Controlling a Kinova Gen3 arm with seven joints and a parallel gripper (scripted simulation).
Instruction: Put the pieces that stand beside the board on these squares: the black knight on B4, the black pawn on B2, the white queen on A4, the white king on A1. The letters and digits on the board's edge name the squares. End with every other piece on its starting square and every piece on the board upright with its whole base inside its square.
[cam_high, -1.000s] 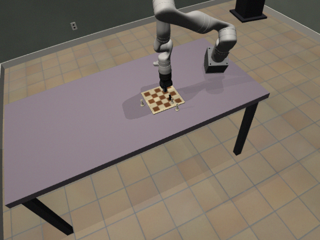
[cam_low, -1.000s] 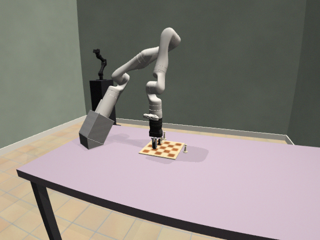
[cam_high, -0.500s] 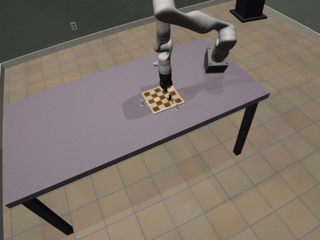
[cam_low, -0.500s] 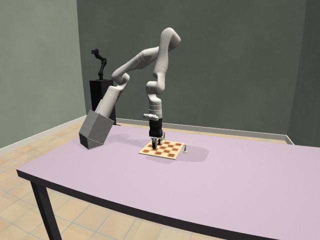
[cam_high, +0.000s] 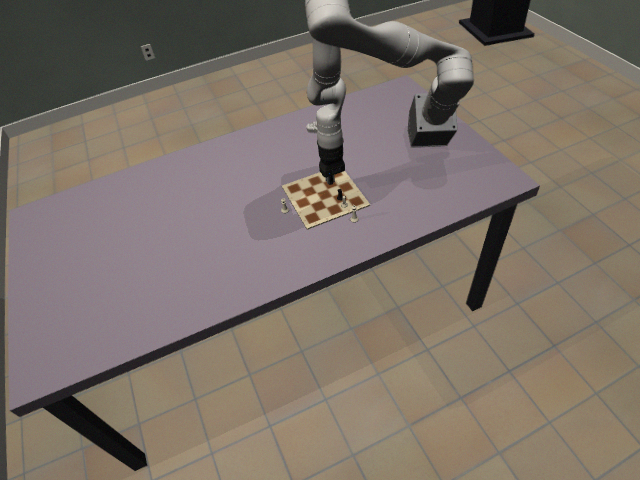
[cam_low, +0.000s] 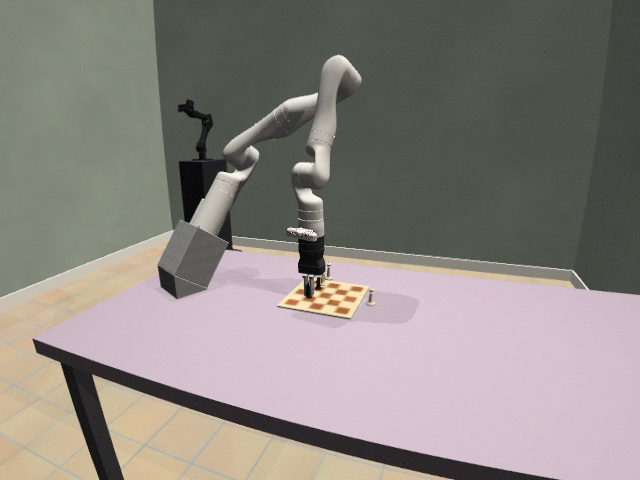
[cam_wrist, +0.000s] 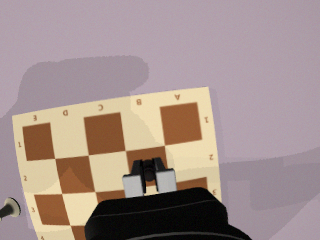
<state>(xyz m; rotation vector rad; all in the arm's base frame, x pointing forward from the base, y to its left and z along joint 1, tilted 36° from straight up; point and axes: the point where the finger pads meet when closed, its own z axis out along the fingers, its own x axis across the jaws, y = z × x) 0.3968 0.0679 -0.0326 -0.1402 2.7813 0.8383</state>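
Top view fairly dim, exterior brighter on the surface (cam_high: 155, 258) (cam_low: 413, 361) (cam_wrist: 270, 45). Soft-toned shadows beside and across the board (cam_high: 308, 225) (cam_low: 351, 316) (cam_wrist: 165, 94). Far walls dark. No strong glare. Small pieces coarse, low detail; wrist view slightly soft, nearest parts very dark.

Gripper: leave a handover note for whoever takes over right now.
Gripper: fingers shut on the black pawn, at B2; whether its base touches the board is unclear.
Done: black knight, by its look, upright on B4.
Left: release the pawn; place queen and king, the white pieces and off the board; which is which, I can't tell.
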